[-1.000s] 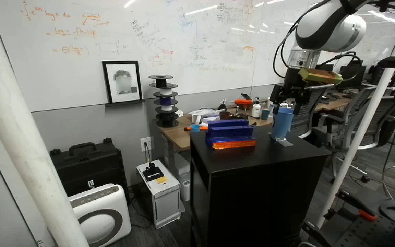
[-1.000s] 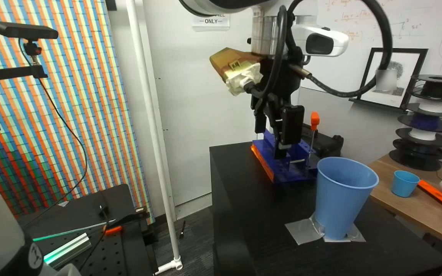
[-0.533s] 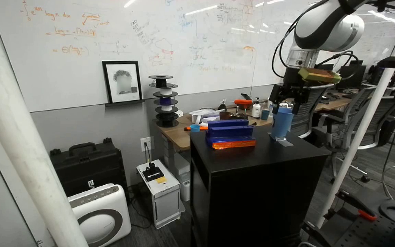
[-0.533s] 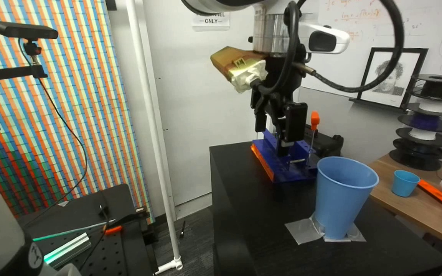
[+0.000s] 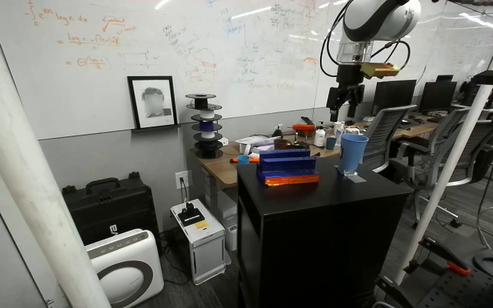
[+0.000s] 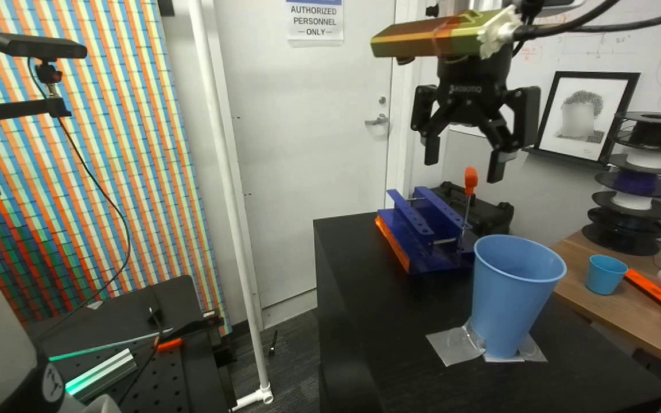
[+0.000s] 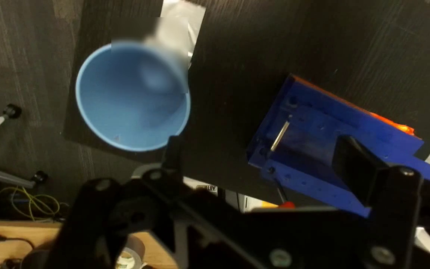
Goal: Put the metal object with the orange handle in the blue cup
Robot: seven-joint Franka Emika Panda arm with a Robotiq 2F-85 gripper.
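Note:
The metal object with the orange handle stands upright, its thin shaft running down to the end of one rail of the dark-blue box. Its handle also shows in an exterior view. In the wrist view its handle is partly hidden by the gripper. The light-blue cup stands upright, taped down in front of the box. It also shows in an exterior view and, from above, in the wrist view. My gripper is open and empty, above the level of the box and cup, touching neither.
The box and cup stand on a black cabinet top. A wooden desk with a small cyan cup and stacked spools lies behind. A white upright pole stands beside the cabinet. Office chairs are behind.
Little moved at first. Over the last half second my gripper has risen, shifted left in one view and right in the opposite one, and turned at the wrist, staying open. Tool and cup have not moved.

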